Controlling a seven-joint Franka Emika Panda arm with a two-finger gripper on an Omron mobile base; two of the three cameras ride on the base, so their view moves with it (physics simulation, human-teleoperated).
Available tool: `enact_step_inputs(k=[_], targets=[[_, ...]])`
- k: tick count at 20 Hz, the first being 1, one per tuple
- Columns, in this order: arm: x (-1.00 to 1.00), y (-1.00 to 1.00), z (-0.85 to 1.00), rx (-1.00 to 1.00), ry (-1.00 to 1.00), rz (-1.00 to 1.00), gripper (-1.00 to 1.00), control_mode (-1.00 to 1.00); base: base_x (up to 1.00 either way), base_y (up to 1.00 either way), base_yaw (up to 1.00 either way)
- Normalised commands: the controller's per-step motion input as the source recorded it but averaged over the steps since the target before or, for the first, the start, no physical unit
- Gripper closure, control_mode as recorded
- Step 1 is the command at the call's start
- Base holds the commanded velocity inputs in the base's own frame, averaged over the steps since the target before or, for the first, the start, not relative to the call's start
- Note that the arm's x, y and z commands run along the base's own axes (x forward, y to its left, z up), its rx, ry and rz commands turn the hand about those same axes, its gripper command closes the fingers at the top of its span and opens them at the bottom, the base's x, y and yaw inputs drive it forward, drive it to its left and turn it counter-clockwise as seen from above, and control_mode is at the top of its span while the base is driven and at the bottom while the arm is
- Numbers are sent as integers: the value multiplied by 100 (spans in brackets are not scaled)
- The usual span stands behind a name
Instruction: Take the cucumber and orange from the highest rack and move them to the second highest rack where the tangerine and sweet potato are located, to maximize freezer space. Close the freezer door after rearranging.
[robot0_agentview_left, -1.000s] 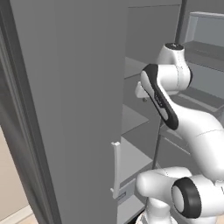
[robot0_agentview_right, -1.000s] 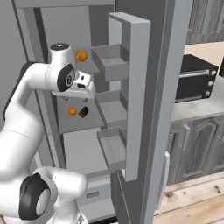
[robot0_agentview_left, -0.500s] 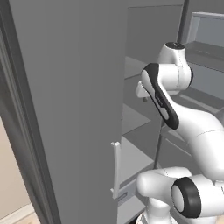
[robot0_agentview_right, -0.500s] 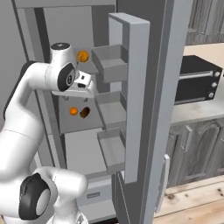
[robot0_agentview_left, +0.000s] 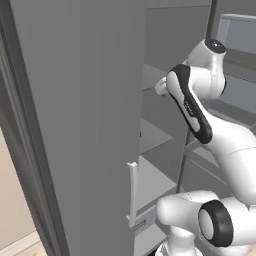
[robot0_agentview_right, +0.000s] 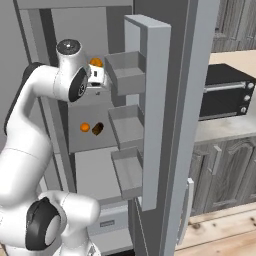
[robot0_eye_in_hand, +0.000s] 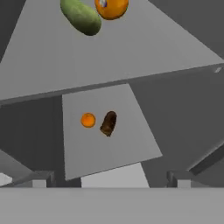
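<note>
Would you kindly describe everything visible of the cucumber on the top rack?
The cucumber is a short, smooth, yellow-green vegetable with a rounded end, matte and slightly darker along one side. It lies flat on the highest rack, a plain grey plate, at an angle in the hand view. Its far end is cut off by the frame edge. The orange sits right beside it, close enough that contact cannot be ruled out. Nothing grips it.
</note>
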Motion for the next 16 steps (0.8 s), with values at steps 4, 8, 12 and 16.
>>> enact_step_inputs(k=[4, 8, 12, 16], targets=[[85, 50, 55, 0, -31, 4, -100, -100, 0, 0, 0], [97, 21, 12, 1, 2, 2, -100, -100, 0, 0, 0], [100, 18, 0, 8, 17, 2, -100, -100, 0, 0, 0], [86, 13, 6, 10, 34, 6, -100, -100, 0, 0, 0]])
